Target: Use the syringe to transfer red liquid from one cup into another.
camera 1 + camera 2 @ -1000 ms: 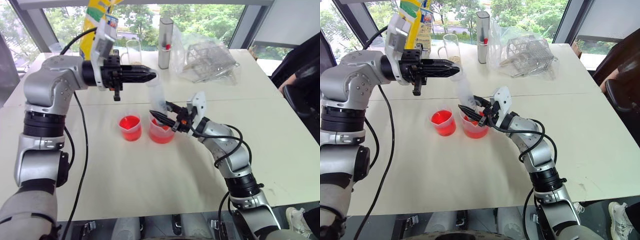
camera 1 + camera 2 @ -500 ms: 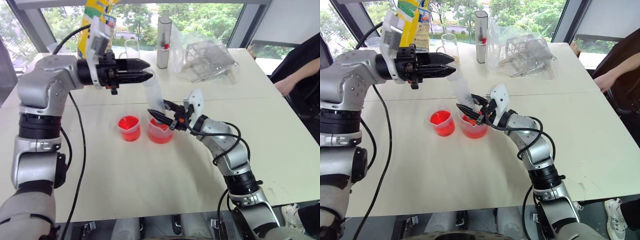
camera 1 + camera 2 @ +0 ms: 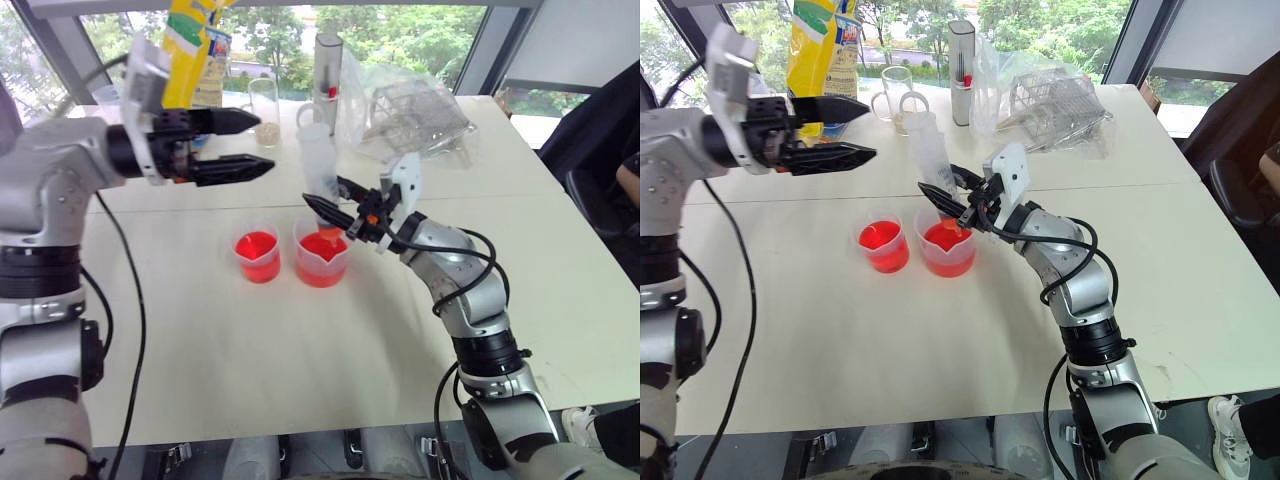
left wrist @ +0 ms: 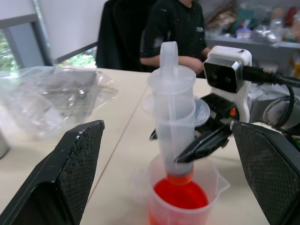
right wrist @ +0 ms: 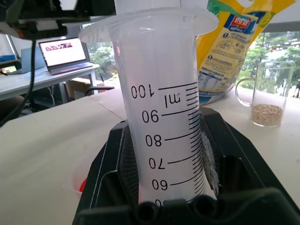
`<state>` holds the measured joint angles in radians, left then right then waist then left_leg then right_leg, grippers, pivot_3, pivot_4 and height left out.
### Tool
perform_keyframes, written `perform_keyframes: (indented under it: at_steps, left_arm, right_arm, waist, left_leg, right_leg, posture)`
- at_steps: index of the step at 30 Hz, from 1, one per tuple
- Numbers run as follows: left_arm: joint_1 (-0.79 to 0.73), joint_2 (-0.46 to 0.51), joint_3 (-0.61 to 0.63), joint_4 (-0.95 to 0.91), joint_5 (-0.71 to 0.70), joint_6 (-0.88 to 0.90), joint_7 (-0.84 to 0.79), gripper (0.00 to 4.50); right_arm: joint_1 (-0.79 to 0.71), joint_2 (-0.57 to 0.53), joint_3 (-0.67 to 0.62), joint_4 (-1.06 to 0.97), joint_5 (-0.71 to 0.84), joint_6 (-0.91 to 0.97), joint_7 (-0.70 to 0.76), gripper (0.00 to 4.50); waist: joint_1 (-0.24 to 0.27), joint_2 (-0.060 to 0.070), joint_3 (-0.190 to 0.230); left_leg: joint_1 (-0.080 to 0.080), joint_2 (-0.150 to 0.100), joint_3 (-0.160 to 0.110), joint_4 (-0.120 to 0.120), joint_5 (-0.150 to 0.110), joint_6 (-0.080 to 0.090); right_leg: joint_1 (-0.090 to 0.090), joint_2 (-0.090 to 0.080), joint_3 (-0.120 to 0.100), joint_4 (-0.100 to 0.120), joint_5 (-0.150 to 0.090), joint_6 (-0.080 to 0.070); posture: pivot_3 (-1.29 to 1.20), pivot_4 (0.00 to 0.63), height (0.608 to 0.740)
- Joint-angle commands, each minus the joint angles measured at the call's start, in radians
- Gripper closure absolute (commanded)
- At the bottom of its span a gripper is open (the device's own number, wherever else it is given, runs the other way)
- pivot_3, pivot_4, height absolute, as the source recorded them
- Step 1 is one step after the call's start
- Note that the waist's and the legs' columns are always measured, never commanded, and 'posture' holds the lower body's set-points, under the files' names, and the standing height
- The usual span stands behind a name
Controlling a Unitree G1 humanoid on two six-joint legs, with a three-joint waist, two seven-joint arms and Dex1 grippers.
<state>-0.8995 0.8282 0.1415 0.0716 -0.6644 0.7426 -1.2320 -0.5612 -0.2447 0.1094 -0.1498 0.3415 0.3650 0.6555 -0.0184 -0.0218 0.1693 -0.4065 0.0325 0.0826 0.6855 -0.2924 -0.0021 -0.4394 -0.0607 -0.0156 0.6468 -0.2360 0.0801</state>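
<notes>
Over the spouted beaker (image 3: pixel 322 260) on the worktop (image 3: pixel 300 370), the syringe (image 3: pixel 318 175) stands upright, its tip at the red liquid (image 4: pixel 180 194); the barrel looks slightly filled, though that is hard to judge. The smaller cup (image 3: pixel 258 255) beside already holds red. Right gripper (image 3: pixel 335 210) clamps the barrel; left gripper (image 3: pixel 245 145), level, jaws wide, hangs apart.

right fingers (image 3: pixel 335 209) gripping syringe (image 3: pixel 318 165), over spouted beaker (image 3: pixel 322 259)
</notes>
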Motion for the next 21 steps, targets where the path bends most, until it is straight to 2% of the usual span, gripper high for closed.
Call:
perform_keyframes:
  at_steps: [1, 7, 11, 16, 21]
  left_arm:
    - [0.007, 0.050, 0.077, -0.033, -0.039, 0.026, 0.013, 0.06]
    - [-0.017, 0.098, 0.130, 0.026, -0.039, 0.020, 0.039, 0.06]
    - [-0.044, 0.119, 0.139, 0.052, -0.034, 0.001, 0.043, 0.06]
    - [-0.069, 0.151, 0.206, 0.041, -0.097, 0.052, 0.071, 0.06]
    - [-0.066, 0.184, 0.259, 0.015, -0.156, 0.103, 0.098, 0.06]
  right_arm:
    - [-0.042, 0.000, -0.042, -0.080, 0.068, 0.044, -0.006, 3.08]
    - [-0.209, 0.027, -0.083, -0.105, 0.206, 0.178, -0.013, 3.08]
    - [-0.339, 0.109, -0.081, -0.019, 0.256, 0.207, -0.026, 3.08]
    - [-0.382, 0.226, -0.006, 0.140, 0.204, 0.118, 0.015, 3.08]
    - [-0.345, 0.279, 0.067, 0.264, 0.120, -0.008, 0.071, 3.08]
  waist:
    - [0.000, 0.000, 0.000]
    - [0.002, 0.000, 0.000]
    - [-0.002, 0.000, 0.000]
    - [-0.002, 0.000, 0.000]
    - [0.000, 0.000, 0.000]
  left_leg:
    - [0.000, 0.000, 0.000, 0.000, 0.000, 0.000]
    - [0.000, 0.000, 0.000, 0.000, 0.000, 0.000]
    - [0.000, 0.000, 0.000, 0.000, 0.000, 0.000]
    - [0.000, 0.000, 0.000, 0.000, 0.000, 0.000]
    - [-0.002, 0.000, 0.000, 0.000, 0.000, 0.000]
  right_leg:
    - [0.000, 0.000, 0.000, 0.000, 0.000, 0.000]
    - [0.000, -0.001, 0.000, 0.000, 0.000, 0.000]
    - [-0.001, 0.000, 0.000, 0.001, 0.000, 0.000]
    - [-0.001, 0.000, 0.000, 0.001, 0.000, 0.000]
    - [-0.002, -0.001, 0.000, 0.000, 0.000, 0.000]
  posture:
    - [0.00, 0.150, 0.740]
    - [0.00, 0.150, 0.740]
    - [0.00, 0.150, 0.740]
    - [0.00, 0.150, 0.740]
    - [0.00, 0.150, 0.740]
